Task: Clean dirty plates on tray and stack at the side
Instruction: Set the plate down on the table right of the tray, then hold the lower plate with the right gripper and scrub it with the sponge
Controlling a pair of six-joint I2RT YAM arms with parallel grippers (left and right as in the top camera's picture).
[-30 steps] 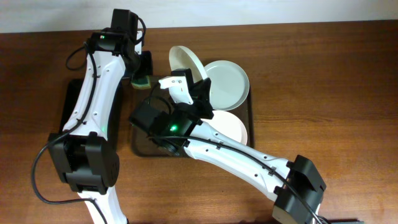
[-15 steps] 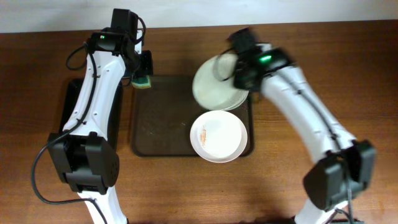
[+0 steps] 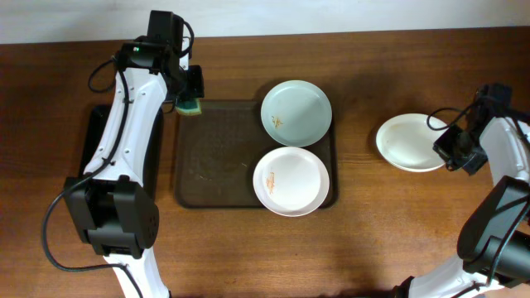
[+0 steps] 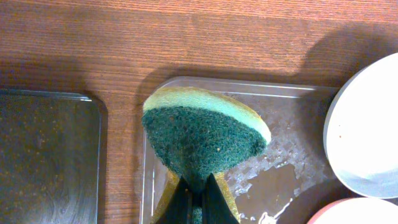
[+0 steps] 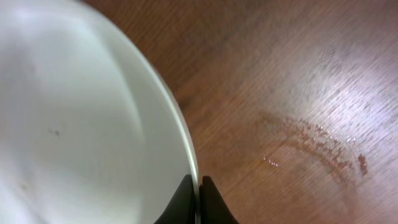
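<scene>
Finding: the right gripper (image 5: 199,188) is moving the clean white plate (image 3: 409,142) off the tray (image 3: 215,165). Half a second ago this plate was over the tray's far right corner; it is now sitting at the table's right side, well apart from the tray. The jaws are pinching its rim, almost closed. The left gripper (image 4: 199,200) is squeezing a green sponge (image 4: 204,134) over the tray's far left corner. The blue-green plate (image 3: 296,113) and the smeared white plate (image 3: 291,181) are lying on the tray, both showing orange marks. Judgement: the stack is starting, and two plates are awaiting cleaning.
</scene>
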